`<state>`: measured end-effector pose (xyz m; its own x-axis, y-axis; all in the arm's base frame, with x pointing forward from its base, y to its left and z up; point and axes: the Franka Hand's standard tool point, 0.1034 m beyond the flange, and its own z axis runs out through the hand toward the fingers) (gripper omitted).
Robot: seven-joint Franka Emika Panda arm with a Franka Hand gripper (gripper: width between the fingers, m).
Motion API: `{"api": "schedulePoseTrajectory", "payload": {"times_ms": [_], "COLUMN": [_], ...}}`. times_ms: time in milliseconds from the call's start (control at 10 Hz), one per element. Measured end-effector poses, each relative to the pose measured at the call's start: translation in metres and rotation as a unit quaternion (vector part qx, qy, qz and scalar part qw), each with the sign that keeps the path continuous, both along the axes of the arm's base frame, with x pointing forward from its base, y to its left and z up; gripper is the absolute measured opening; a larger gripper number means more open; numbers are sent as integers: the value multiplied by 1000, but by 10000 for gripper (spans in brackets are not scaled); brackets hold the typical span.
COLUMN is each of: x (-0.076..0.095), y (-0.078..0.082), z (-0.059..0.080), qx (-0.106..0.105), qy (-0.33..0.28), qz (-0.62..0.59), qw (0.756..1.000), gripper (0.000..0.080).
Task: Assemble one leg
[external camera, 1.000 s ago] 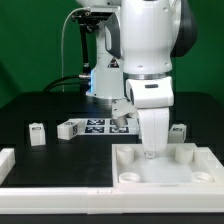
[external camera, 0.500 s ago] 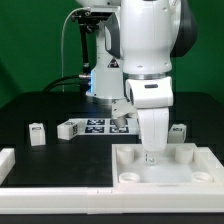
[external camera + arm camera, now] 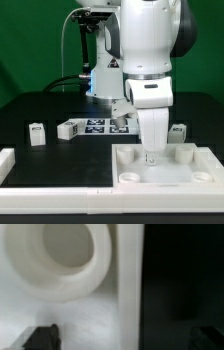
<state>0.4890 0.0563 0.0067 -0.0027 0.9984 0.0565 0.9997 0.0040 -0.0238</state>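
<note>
The large white square board (image 3: 165, 165) with round corner holes lies at the front on the exterior view's right. My gripper (image 3: 152, 151) points straight down onto the board's far part, between two of its holes. In the wrist view the two dark fingertips (image 3: 40, 338) stand wide apart with nothing between them but the board's surface and edge (image 3: 125, 308); a round hole (image 3: 65, 258) shows beyond. One small white leg (image 3: 38, 132) stands on the exterior view's left, another leg (image 3: 178, 132) just behind the board on the right. Neither is held.
The marker board (image 3: 88, 127) lies on the black table behind the gripper, with a small white part (image 3: 121, 122) at its left end. A white L-shaped rail (image 3: 8, 162) sits at the front left. My white base is at the back.
</note>
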Motion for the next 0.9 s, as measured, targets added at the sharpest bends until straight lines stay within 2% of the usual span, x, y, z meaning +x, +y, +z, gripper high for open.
{"api": "schedulePoseTrajectory", "payload": {"times_ms": [100, 200, 400, 500, 600, 800, 900], "x": [0, -6, -21, -22, -21, -23, -23], "y": [0, -1, -1, 4, 6, 5, 6], "z": [1, 8, 28, 40, 45, 41, 41], "qx": [0, -2, -6, -8, -8, -8, -6], "qy": [-1, -4, -18, -25, -30, -25, -22], "qz": [-5, -24, -47, -56, -60, -81, -129], "qw": [1000, 1000, 999, 998, 998, 996, 991], "gripper": [649, 649, 649, 649, 649, 649, 649]}}
